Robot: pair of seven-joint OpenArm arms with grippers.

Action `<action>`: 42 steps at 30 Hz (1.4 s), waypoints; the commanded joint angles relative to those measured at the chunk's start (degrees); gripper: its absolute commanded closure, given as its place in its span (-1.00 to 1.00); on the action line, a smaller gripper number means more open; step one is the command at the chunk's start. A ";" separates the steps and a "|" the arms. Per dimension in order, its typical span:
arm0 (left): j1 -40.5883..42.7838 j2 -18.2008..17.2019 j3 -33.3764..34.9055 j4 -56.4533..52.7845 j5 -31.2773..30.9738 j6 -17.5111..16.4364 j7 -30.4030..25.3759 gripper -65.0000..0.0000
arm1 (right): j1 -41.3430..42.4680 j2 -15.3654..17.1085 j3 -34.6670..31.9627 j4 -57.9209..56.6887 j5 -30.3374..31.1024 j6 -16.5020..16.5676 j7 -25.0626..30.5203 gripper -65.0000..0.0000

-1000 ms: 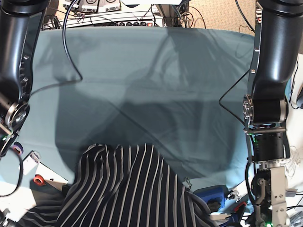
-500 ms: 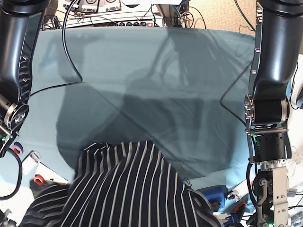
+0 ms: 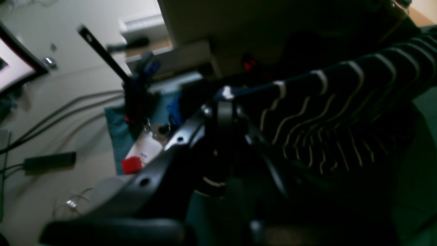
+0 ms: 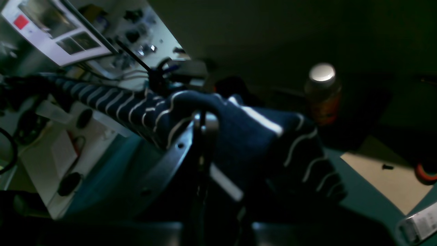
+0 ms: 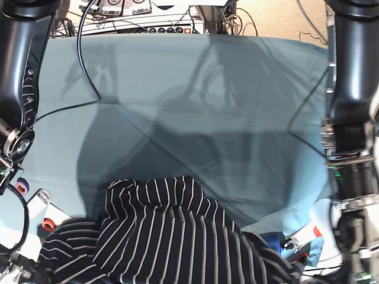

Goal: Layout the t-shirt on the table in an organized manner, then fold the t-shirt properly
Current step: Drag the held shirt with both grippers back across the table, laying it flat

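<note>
The t-shirt (image 5: 166,231), dark navy with thin white stripes, is held up by both grippers above the near edge of the teal table (image 5: 195,89) and stretches toward both bottom corners. In the left wrist view my left gripper (image 3: 222,100) is shut, pinching a raised fold of the t-shirt (image 3: 324,112). My right gripper (image 4: 205,121) is also shut on the t-shirt (image 4: 252,133), which drapes over its fingers. Both gripper tips are out of frame in the base view.
My two arms stand at the table's sides, one on the base view's left (image 5: 21,71) and one on its right (image 5: 349,118). A black cable (image 5: 83,65) crosses the left part. Tape rolls (image 5: 48,225) and a blue tool (image 5: 272,241) lie along the near edge. A bottle (image 4: 322,89) stands below.
The shirt has been pulled wider, now reaching toward both bottom corners. The arm on the base view's right has shifted outward to the right.
</note>
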 commanded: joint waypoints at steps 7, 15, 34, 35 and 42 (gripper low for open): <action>4.79 -0.42 -0.15 1.62 -3.69 -1.38 0.15 1.00 | 2.42 4.44 0.17 8.33 3.13 0.13 1.91 1.00; 17.22 -1.42 -0.17 10.82 -3.74 -2.14 1.49 1.00 | -8.66 8.50 0.63 20.68 4.26 0.13 1.91 1.00; 45.68 -2.82 -0.17 30.84 3.89 -0.70 -0.42 1.00 | -55.04 4.44 28.57 39.54 16.68 2.80 1.91 1.00; 47.54 -2.95 -0.17 32.02 3.91 -0.76 -0.39 1.00 | -57.70 4.46 29.46 40.79 16.96 2.82 1.91 1.00; 62.95 -4.87 -2.16 41.57 5.66 -0.76 -0.96 1.00 | -76.28 4.44 34.93 49.53 20.65 3.19 1.91 1.00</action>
